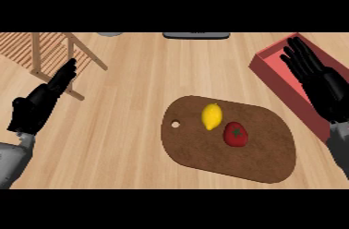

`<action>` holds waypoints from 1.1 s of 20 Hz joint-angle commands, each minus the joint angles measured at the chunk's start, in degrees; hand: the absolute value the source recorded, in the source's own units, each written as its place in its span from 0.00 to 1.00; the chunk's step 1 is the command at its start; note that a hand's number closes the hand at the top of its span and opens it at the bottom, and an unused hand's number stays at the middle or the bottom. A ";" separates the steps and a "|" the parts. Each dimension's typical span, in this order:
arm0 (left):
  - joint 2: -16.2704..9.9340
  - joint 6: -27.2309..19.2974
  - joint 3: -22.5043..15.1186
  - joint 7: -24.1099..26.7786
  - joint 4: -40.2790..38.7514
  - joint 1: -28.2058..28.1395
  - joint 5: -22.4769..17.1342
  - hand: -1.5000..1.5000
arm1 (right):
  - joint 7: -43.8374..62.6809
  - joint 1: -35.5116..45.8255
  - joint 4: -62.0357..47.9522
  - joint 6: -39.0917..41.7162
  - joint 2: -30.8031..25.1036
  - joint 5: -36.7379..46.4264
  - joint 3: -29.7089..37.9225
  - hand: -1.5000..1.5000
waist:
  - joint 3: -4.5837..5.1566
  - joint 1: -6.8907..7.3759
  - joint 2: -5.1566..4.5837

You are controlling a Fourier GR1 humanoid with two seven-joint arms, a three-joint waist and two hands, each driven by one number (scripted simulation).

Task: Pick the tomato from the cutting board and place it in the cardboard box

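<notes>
A red tomato [236, 134] with a green stem lies on the brown cutting board [204, 154], right of a yellow lemon [213, 116]. The box [276, 80], red-walled with a tan inside, stands at the right edge, beyond the board. My right hand [319, 82] is open, fingers straight, held over the box's near part, up and to the right of the tomato. My left hand [42, 101] is open at the left edge, fingers pointing away, far from the board.
A wooden rack [48, 55] stands at the back left, just beyond my left hand. A dark flat object [196, 35] and a grey item [109, 33] show at the counter's far edge. Bare wooden counter lies between the rack and the board.
</notes>
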State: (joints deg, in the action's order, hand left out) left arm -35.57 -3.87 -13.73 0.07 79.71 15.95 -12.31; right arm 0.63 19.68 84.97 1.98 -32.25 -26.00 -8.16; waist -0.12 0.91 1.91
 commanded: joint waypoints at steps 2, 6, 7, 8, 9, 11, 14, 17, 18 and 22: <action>3.48 -4.79 3.48 -1.04 3.97 -3.65 -3.16 0.50 | -2.14 -7.03 1.06 -10.22 0.64 1.47 6.86 1.00 | 0.10 -1.67 -1.12; 8.87 -10.98 9.71 -2.14 2.20 -6.23 -9.58 0.50 | -4.14 -15.31 -3.44 -23.57 2.25 -0.73 19.50 1.00 | 0.11 -6.37 0.03; 8.79 -8.89 7.83 -1.96 2.50 -4.62 -9.02 0.50 | -0.11 -18.64 -7.59 -17.50 -11.95 17.13 6.75 1.00 | 1.68 -4.50 -2.57; 11.27 -10.61 8.20 -2.24 3.39 -6.94 -10.51 0.50 | -0.17 -22.12 -8.92 -26.19 -4.57 12.17 12.67 1.00 | 0.45 -4.82 -1.32; 12.10 -10.78 8.87 -2.21 3.76 -7.69 -11.71 0.50 | -2.40 -24.61 -8.08 -29.93 0.45 9.98 14.58 1.00 | 0.23 -4.97 -1.06; 12.94 -11.48 7.64 -2.33 6.67 -8.84 -11.00 0.50 | -8.98 -28.50 -3.31 -36.72 4.33 15.29 12.94 0.00 | 0.18 -3.31 -1.03; 13.74 -13.54 6.54 -5.44 12.03 -10.76 -10.65 0.50 | -10.10 -33.55 8.43 -38.53 3.06 19.46 10.70 0.00 | 0.21 -2.11 -1.20; 14.23 -15.14 6.27 -7.56 12.90 -8.21 -9.40 0.50 | -1.61 -38.00 16.72 -36.62 -2.31 23.99 6.86 0.00 | 0.26 -1.81 -1.57; 15.71 -15.38 4.62 -5.76 10.90 -9.43 -7.99 0.50 | 1.87 -39.44 18.06 -34.39 -5.94 24.59 6.87 0.00 | 0.31 -2.00 -1.65; 14.53 -14.00 5.95 -5.44 11.34 -8.87 -8.85 0.50 | 12.08 -41.58 22.02 -23.47 -16.16 25.27 3.14 0.00 | 0.48 -1.54 -1.83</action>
State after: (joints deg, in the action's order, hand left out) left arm -21.39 -17.80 -7.68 -5.27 90.87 6.65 -21.39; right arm 4.20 -18.91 101.06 -27.58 -41.00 -2.61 -1.95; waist 0.24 -0.98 0.28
